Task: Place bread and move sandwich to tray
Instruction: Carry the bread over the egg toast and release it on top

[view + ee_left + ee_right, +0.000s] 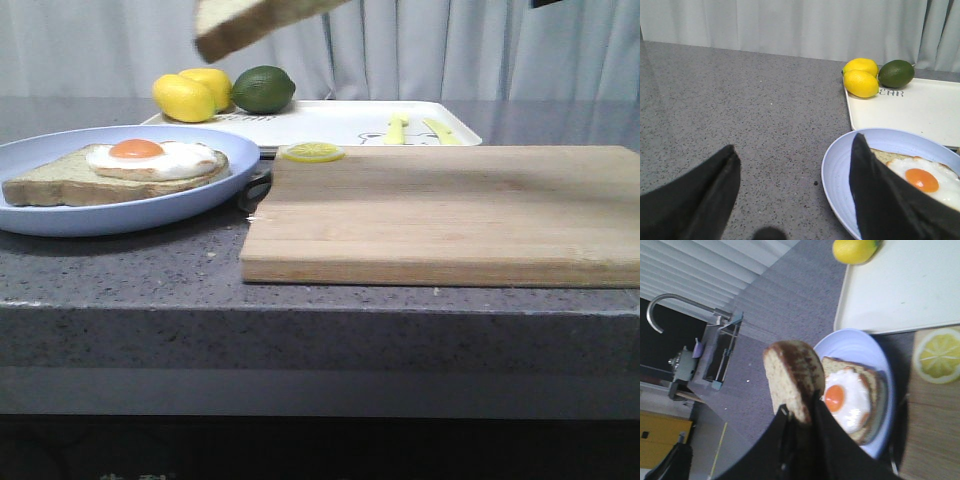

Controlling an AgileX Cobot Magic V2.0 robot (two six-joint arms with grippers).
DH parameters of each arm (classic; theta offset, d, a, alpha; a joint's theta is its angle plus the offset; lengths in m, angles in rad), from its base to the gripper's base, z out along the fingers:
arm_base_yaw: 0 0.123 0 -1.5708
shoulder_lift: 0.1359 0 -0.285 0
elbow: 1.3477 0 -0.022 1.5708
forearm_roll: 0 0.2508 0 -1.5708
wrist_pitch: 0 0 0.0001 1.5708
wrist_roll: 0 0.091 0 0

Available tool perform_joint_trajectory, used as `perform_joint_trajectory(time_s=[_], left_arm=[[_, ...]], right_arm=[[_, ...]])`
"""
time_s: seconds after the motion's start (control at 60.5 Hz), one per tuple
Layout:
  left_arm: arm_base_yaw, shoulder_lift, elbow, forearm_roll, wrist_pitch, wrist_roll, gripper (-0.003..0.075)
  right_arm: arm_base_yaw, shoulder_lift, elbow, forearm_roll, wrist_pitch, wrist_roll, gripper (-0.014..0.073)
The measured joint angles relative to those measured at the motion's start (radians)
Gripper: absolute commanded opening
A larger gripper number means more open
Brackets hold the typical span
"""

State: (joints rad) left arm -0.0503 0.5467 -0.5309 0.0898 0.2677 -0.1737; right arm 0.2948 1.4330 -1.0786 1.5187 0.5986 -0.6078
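Note:
The bread (255, 24) is a tan slice with brown crust, held tilted in the air at the top of the front view, above the plate. My right gripper (801, 412) is shut on the bread (792, 377). The pale blue plate (120, 215) at the left holds a bread slice (60, 185) with a fried egg (150, 157) on it; it also shows in the right wrist view (880, 365). The cream tray (330, 125) lies behind the plate. My left gripper (795, 165) is open and empty, well above the counter.
A wooden cutting board (450, 215) fills the right of the counter. A lemon slice (311, 152) lies at its far left corner. Two lemons (190, 93) and a lime (263, 88) sit at the tray's far left. Two yellow utensils (420, 129) lie on the tray.

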Motion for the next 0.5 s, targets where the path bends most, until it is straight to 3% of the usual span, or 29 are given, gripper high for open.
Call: perform_joint_trajectory(time_s=[0.182,0.331,0.496], left_arm=[[0.0,0.0,0.0,0.0,0.0,0.0,0.0459],[0.0,0.0,0.0,0.0,0.0,0.0,0.0459],[0.0,0.0,0.0,0.0,-0.002,0.0,0.0459]], right_arm=[[0.159,0.187,-0.083,0.234,-0.07,-0.133,-0.0059],[0.19,0.32,-0.135,0.265,-0.09,-0.159,-0.0054],[0.192,0.418,-0.136,0.269,-0.099,-0.161,0.0039]])
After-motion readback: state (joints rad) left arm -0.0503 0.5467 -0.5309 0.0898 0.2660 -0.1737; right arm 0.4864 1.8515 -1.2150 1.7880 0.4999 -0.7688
